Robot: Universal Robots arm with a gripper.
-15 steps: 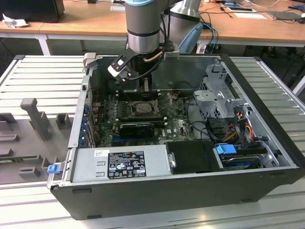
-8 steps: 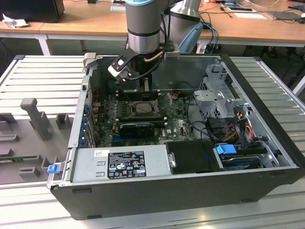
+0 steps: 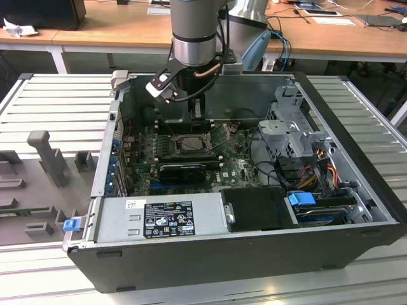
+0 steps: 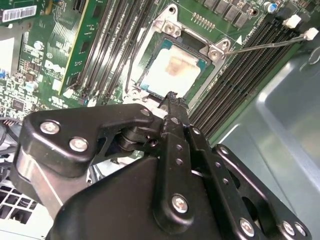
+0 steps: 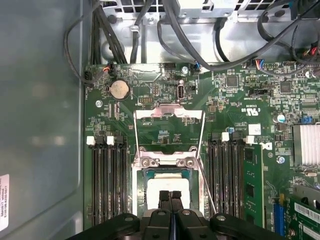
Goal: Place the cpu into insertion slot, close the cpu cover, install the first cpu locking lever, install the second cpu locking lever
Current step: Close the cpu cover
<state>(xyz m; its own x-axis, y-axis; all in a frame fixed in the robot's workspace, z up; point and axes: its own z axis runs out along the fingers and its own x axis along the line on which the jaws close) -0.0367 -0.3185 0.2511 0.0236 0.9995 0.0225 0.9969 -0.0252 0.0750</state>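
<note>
- First wrist view: the cpu (image 5: 167, 181) is seen seated flat in the insertion slot (image 5: 167, 161), pale face up. Step one is judged done.
- The cpu cover (image 5: 150, 114) is found tipped up and back off the insertion slot, with green board visible through its window. Closing is not yet done.
- One thin wire locking lever (image 5: 206, 185) is noted slanting free beside the insertion slot, unlatched. In the second wrist view it juts out over the memory slots (image 4: 245, 70). The other lever cannot be made out with certainty.
- The gripper (image 5: 170, 196) is held pressed together with nothing pinched, its tip over the near edge of the cpu. Whether it touches the cpu cannot be told.
- Exterior view: the arm is seen reaching down into the open computer case (image 3: 254, 248), directly over the insertion slot.
- Progress is judged as one step of four complete. The cover and both levers are left.
</note>
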